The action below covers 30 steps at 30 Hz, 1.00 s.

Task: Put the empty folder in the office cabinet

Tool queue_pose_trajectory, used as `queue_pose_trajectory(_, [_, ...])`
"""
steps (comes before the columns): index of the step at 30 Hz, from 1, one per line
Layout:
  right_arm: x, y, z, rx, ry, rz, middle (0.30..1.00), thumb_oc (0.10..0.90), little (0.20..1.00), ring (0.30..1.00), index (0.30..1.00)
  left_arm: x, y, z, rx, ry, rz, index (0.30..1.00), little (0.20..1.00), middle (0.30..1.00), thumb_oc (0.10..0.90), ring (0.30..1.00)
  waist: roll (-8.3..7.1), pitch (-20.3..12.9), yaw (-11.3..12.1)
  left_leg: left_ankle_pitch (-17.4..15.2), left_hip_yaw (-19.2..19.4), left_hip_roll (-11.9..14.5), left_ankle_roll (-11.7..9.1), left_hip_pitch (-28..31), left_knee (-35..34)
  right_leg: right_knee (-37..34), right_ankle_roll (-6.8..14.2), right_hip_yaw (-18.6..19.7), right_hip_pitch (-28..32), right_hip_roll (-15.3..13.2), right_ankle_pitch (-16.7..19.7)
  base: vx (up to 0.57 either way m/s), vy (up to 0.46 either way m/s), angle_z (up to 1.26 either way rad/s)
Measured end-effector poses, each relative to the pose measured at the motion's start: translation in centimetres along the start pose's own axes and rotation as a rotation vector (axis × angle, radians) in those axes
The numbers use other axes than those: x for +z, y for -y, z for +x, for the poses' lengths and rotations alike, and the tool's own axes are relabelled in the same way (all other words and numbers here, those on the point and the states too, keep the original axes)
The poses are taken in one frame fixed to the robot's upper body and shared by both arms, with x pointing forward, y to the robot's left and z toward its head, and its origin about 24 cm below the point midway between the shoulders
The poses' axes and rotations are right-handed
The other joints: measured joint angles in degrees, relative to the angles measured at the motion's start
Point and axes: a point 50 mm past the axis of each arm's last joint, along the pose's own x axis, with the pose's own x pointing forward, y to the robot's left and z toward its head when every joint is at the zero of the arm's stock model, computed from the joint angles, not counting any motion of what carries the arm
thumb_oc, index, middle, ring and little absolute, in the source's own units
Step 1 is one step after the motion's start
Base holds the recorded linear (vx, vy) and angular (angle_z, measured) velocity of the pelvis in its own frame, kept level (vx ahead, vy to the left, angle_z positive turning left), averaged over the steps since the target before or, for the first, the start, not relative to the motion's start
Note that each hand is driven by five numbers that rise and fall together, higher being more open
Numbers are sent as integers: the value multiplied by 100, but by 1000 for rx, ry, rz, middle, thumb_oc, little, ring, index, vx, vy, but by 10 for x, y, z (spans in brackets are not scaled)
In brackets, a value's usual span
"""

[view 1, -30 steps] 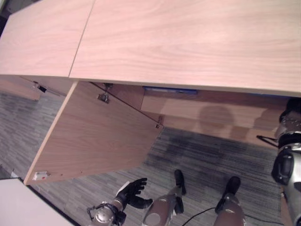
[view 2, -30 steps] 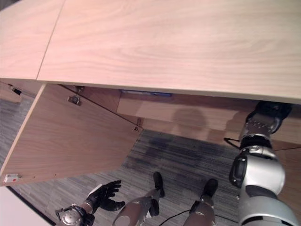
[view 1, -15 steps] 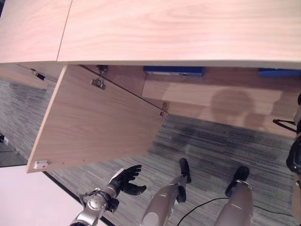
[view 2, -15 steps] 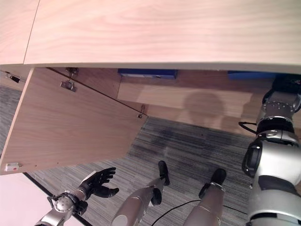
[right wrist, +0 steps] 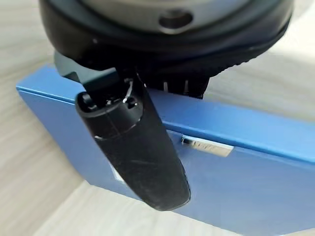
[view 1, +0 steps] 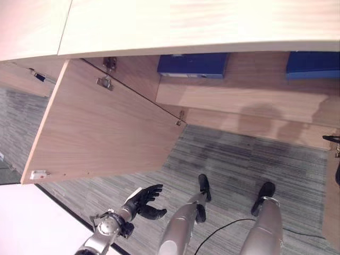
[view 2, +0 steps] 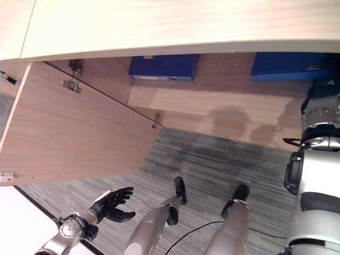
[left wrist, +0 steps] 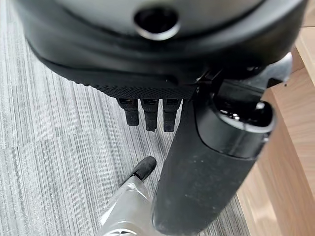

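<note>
The office cabinet (view 1: 186,26) stands with its left door (view 1: 106,133) swung open. Two blue folders lie flat on its inner shelf (view 1: 239,101), one at the left (view 1: 194,65) and one at the right (view 2: 289,66). My right hand (view 2: 324,87) reaches into the cabinet at the right folder (right wrist: 256,167). In the right wrist view its thumb (right wrist: 133,142) lies across that folder's blue face, just by a small metal label holder (right wrist: 206,146). My left hand (view 1: 143,201) hangs low over the carpet, open with fingers (left wrist: 150,118) straight and nothing in it.
The open door juts out over the grey striped carpet (view 1: 239,164) on my left side. A white surface (view 1: 26,223) shows at the lower left, under the door's corner.
The whole view has shifted, so the cabinet's inside and both blue folders now show under the top board. My left hand stays low and open; my right arm stays in the cabinet.
</note>
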Motion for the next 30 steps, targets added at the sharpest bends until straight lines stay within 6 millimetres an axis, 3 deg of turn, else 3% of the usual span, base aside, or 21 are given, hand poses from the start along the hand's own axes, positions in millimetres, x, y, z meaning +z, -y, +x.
queue_pose_trajectory(5, [2,9,1,-61,-46,-41,900,800,900,900,900,0,1,0,-7,-15,8,900,900,900,800,900,-77,-30,57,166,-94,19,6,29,-123,-6,-137,-90,40,37,98,-9,-5,6])
queue_pose_trajectory(13, [-11,27,-1,-200,-141,-55,900,800,900,900,900,-8,10,3,-22,-64,41,900,900,900,800,900,-119,-74,89,210,-155,20,14,237,-186,-138,-103,-136,343,54,125,6,3,5])
queue_pose_trajectory(16, [-29,43,-3,-270,-182,-59,900,800,900,900,900,-15,22,5,-28,-89,36,900,900,900,800,900,-112,-86,91,226,-176,34,13,529,-405,-301,-54,-198,630,105,131,10,5,1])
queue_pose_trajectory(19, [-51,65,-7,-347,-233,-93,900,800,900,900,900,-23,39,3,-63,-112,22,900,900,900,800,900,-113,-397,121,268,-158,77,-2,674,-602,-515,-13,-263,795,192,188,22,14,-4])
queue_pose_trajectory(30, [-80,97,-16,-433,-281,-89,900,800,900,900,900,-36,46,2,-31,-162,-37,900,900,900,800,900,-20,-540,86,439,-209,157,-7,1147,-982,-862,-37,-425,1319,360,284,4,1,-1])
